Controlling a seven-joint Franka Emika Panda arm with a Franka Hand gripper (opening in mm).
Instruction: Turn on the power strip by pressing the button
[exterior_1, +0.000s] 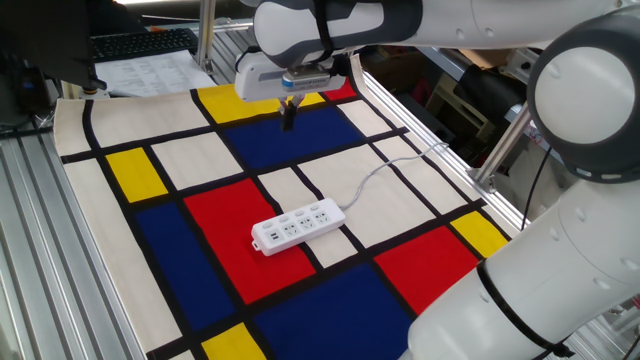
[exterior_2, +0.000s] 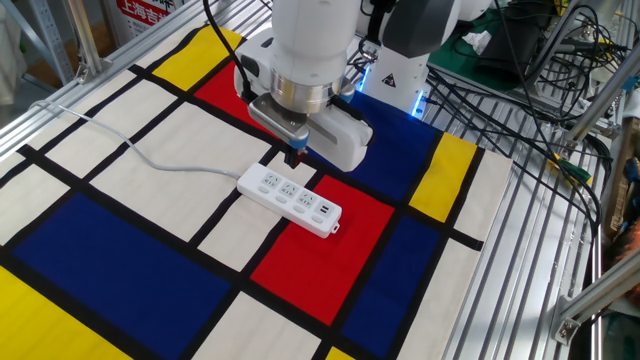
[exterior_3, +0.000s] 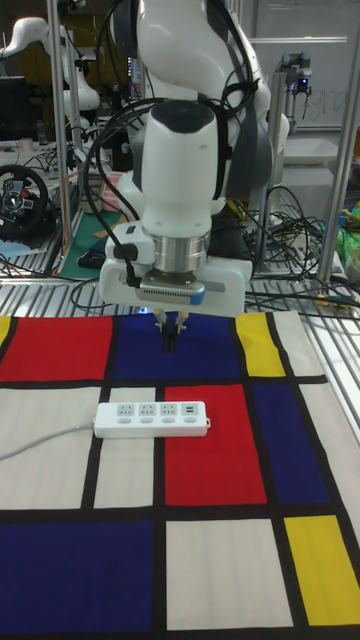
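Note:
The white power strip (exterior_1: 297, 226) lies flat on the coloured mat, half on a red patch, half on a white one. It shows too as the power strip (exterior_2: 290, 200) and the power strip (exterior_3: 152, 419). Its thin white cord (exterior_2: 140, 155) trails off toward the mat's edge. The button at the cord end is small but can be seen. My gripper (exterior_3: 170, 343) hangs high above the strip, not touching it, its dark fingers shut with nothing between them. The same gripper (exterior_1: 289, 118) and gripper (exterior_2: 295, 158) show in both fixed views.
The mat (exterior_1: 220, 210) of red, blue, yellow and white blocks lies on a metal slatted table (exterior_2: 540, 250). A keyboard and papers (exterior_1: 150, 55) sit at the far corner. A metal post (exterior_1: 500, 150) stands by the cord's side. Loose cables (exterior_2: 560, 110) lie beyond the mat.

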